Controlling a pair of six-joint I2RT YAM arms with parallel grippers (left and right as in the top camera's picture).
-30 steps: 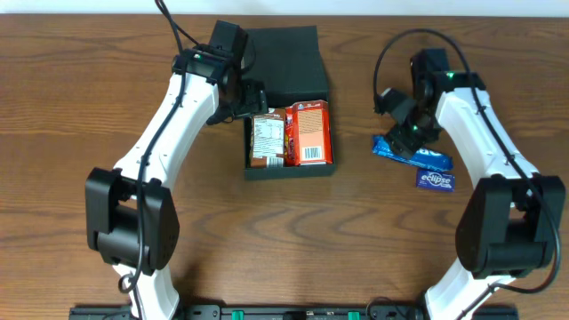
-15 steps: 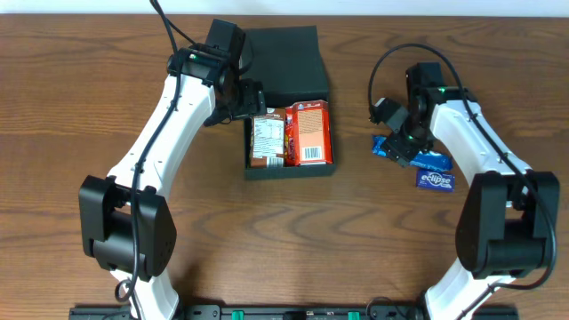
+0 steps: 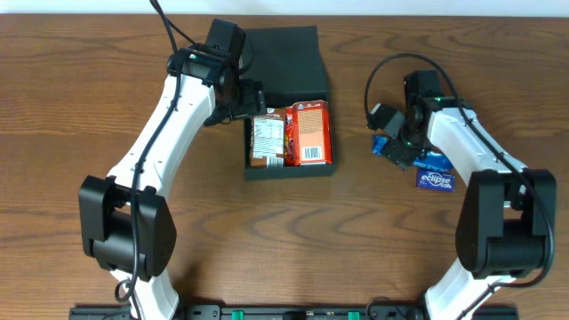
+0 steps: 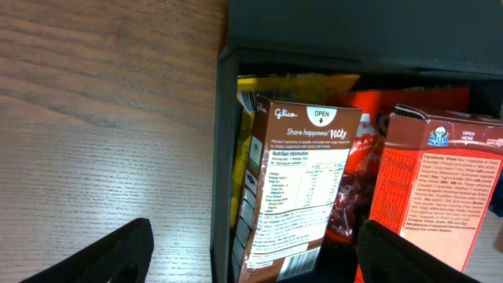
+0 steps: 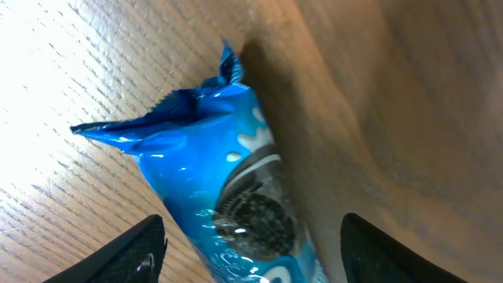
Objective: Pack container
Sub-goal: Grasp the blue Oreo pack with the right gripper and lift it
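The dark container (image 3: 289, 169) lies open at the table's middle, its lid (image 3: 283, 62) folded back. Inside stand a brown Pocky box (image 3: 266, 140) (image 4: 299, 181) and an orange-red snack box (image 3: 311, 132) (image 4: 436, 181), with a yellow and a red packet behind them. My left gripper (image 3: 249, 105) (image 4: 251, 251) is open at the container's left wall, its fingers straddling the wall and the Pocky box. My right gripper (image 3: 402, 147) (image 5: 251, 251) is open, straddling a blue Oreo packet (image 3: 425, 158) (image 5: 228, 189) that lies on the table at the right.
A blue Eclipse gum pack (image 3: 436, 180) lies just in front of the Oreo packet. The wooden table (image 3: 293, 240) runs bare to the front and left. Black cables loop above both arms.
My right gripper has moved down onto the left end of the Oreo packet. My left arm has shifted slightly and now stays still at the container.
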